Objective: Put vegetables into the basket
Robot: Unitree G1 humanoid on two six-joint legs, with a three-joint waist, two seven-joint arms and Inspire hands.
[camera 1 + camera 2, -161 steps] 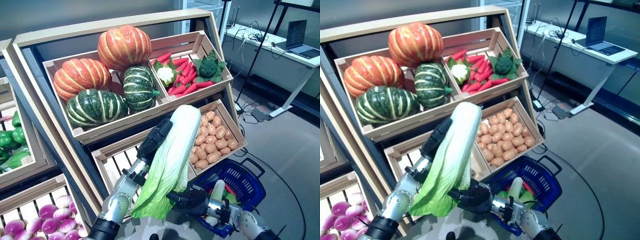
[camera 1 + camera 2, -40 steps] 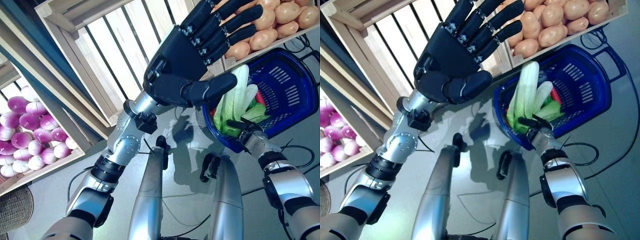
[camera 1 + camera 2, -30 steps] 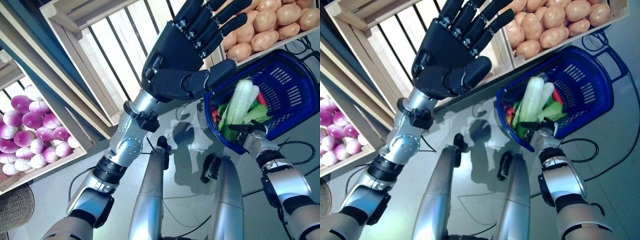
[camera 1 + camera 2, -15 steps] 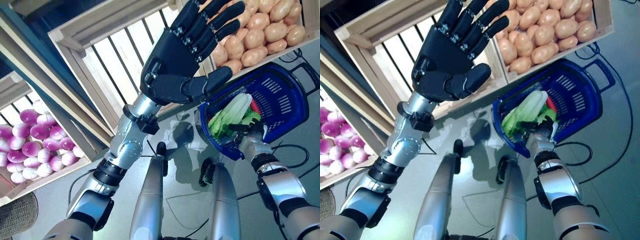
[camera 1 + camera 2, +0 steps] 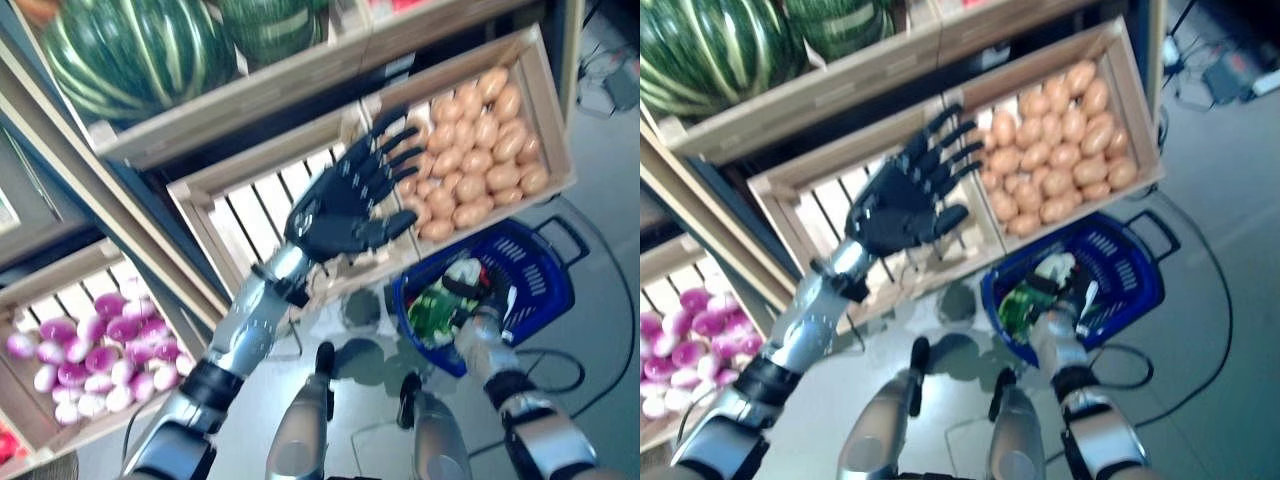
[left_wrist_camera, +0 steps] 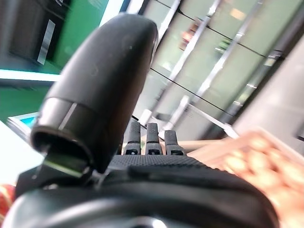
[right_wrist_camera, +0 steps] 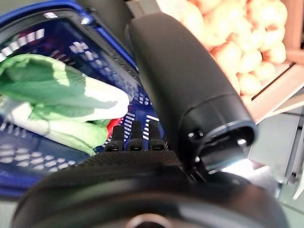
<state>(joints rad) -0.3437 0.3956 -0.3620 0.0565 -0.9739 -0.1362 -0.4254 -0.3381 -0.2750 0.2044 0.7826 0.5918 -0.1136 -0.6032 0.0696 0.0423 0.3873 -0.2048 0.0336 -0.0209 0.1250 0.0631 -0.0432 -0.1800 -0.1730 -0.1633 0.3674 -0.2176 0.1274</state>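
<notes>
The left hand's (image 5: 335,210) fingers (image 5: 385,160) are straight and spread, thumb out to the side, holding nothing; the hand is raised in front of the slatted wooden crate (image 5: 250,215) that stands just beside the crate of potatoes (image 5: 480,135). The right hand (image 5: 478,318) is low at the near rim of the blue basket (image 5: 545,290); its own wrist view shows its fingers (image 7: 135,135) reaching out straight over the basket's contents with the thumb extended above them, closed on nothing. Inside the basket lies the napa cabbage (image 7: 61,92), its pale stalk and green leaves resting across the blue mesh floor, and a bit of something red (image 7: 113,126) shows just beside it under the leaves; what that red thing is cannot be told. The basket stands on the grey floor (image 5: 600,200) directly below the potato crate, its black handle (image 5: 565,225) folded toward the far side. Above the slatted crate and the potatoes, a higher crate holds striped green pumpkins (image 5: 135,50). To the left of the basket, well apart from it, a low crate holds purple-and-white turnips (image 5: 90,355).
</notes>
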